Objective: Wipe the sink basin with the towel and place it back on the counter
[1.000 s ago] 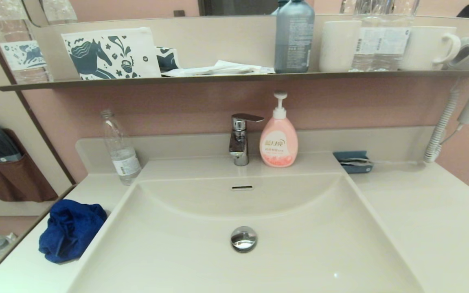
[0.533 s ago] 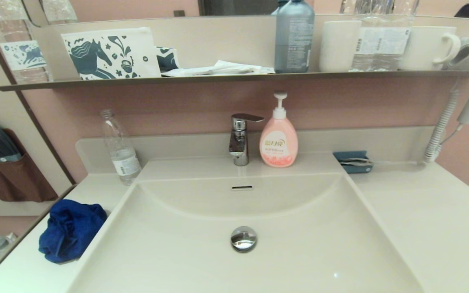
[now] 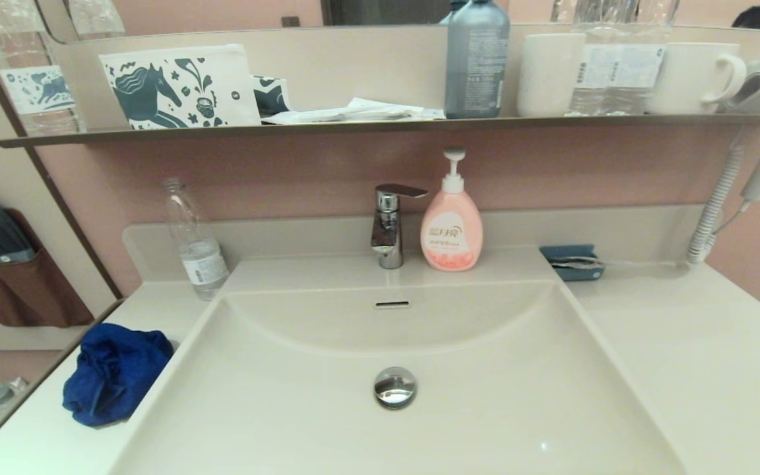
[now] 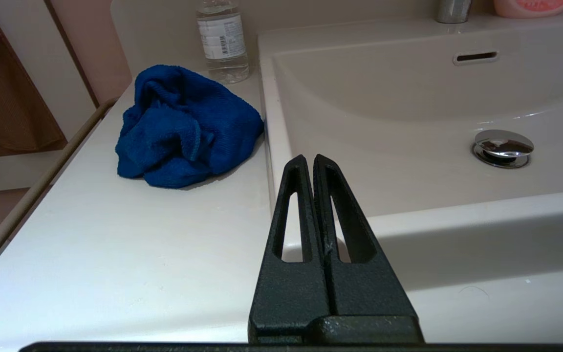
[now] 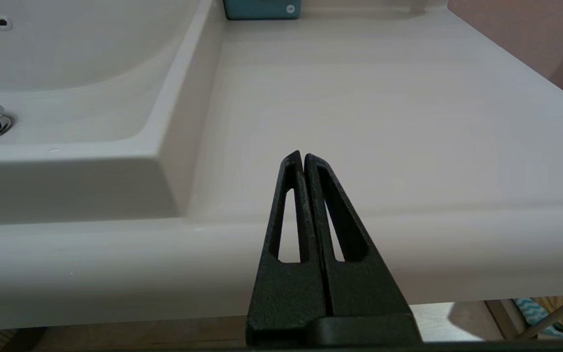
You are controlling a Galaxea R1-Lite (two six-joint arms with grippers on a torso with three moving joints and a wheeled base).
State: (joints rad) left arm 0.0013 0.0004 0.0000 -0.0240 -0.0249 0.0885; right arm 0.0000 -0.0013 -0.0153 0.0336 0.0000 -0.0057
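The royal-blue towel [image 3: 113, 373] [image 4: 184, 127] lies bunched on the cream-white counter [image 3: 683, 349] left of the sink basin [image 3: 459, 422], touching the basin's left rim. The basin shows its chrome drain plug [image 3: 394, 386] and overflow slot [image 3: 392, 304]. Neither arm appears in the head view. In the left wrist view my left gripper [image 4: 309, 157] is shut and empty, near the counter's front edge, short of the towel and a little to its right. In the right wrist view my right gripper [image 5: 301, 155] is shut and empty, in front of the counter's front edge right of the basin.
A clear water bottle [image 3: 194, 241] stands behind the towel. The chrome tap [image 3: 390, 224] and pink soap bottle [image 3: 451, 221] stand behind the basin. A blue box [image 3: 571, 262] sits at the back right. A dark shelf [image 3: 380, 124] with several items runs overhead.
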